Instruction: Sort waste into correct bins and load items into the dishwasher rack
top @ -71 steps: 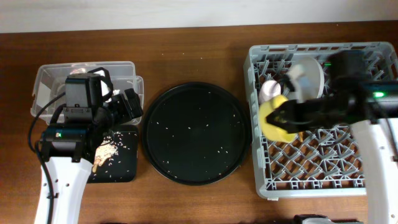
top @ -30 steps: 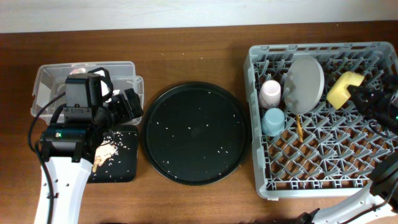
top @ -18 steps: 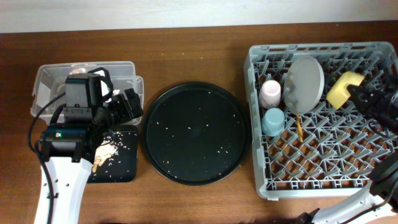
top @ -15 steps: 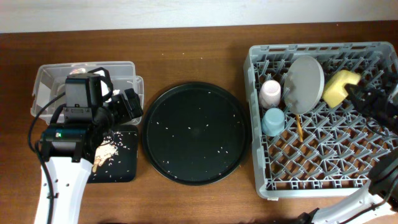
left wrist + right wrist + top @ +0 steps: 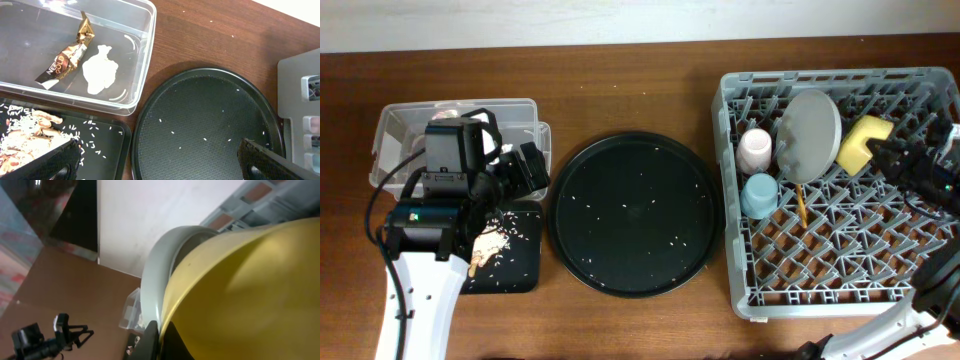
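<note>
The left arm (image 5: 415, 290) is white with black joints (green light), black cables.

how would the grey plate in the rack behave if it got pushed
Probably stiff: the grey plate shows a crisp round outline. It stands on edge among the rack pegs, so a push might tip or roll it toward the yellow bowl.

Likely lab: robot arms (image 5: 415, 290), wooden table (image 5: 620, 90).

yellow bowl (image 5: 865, 142) | moved rightward past plate (image 5: 809, 122) | right claw (image 5: 883, 151) swung right too
</note>
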`<action>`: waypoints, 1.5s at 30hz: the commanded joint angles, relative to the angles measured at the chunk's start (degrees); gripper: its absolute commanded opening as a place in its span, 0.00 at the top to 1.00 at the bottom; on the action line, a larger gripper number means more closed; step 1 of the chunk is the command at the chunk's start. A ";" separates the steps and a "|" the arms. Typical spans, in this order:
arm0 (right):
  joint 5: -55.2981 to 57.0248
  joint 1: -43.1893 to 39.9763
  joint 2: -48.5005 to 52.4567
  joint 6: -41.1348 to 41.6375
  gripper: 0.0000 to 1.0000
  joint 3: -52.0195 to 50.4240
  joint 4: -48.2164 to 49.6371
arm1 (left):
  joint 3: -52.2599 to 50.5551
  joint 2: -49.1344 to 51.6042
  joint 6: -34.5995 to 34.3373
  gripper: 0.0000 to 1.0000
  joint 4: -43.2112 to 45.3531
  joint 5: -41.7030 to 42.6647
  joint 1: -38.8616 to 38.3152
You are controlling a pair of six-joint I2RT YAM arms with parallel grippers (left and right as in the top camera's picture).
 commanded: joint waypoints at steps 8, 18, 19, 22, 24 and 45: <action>17.62 -5.20 0.66 19.41 0.92 -0.20 -3.76 | 0.20 -0.55 0.68 0.00 0.02 -0.79 0.20; 25.94 -9.38 -3.50 24.94 0.60 1.25 -8.85 | 0.20 -0.55 0.66 0.00 0.02 -0.79 0.20; 27.32 -9.38 -4.79 25.44 0.59 1.70 -8.98 | 0.20 -0.55 0.66 0.00 0.02 -0.81 0.20; 31.50 -9.38 -8.94 28.44 0.58 3.13 -8.98 | 0.20 -0.55 0.66 0.00 0.02 -0.81 0.20; 36.74 -9.31 -13.20 31.12 0.57 5.07 -8.96 | 0.20 -0.55 0.66 0.00 0.02 -0.81 0.20; 80.76 19.65 -13.42 31.32 0.86 6.45 11.39 | 0.20 -0.55 0.66 0.00 0.02 -0.79 0.20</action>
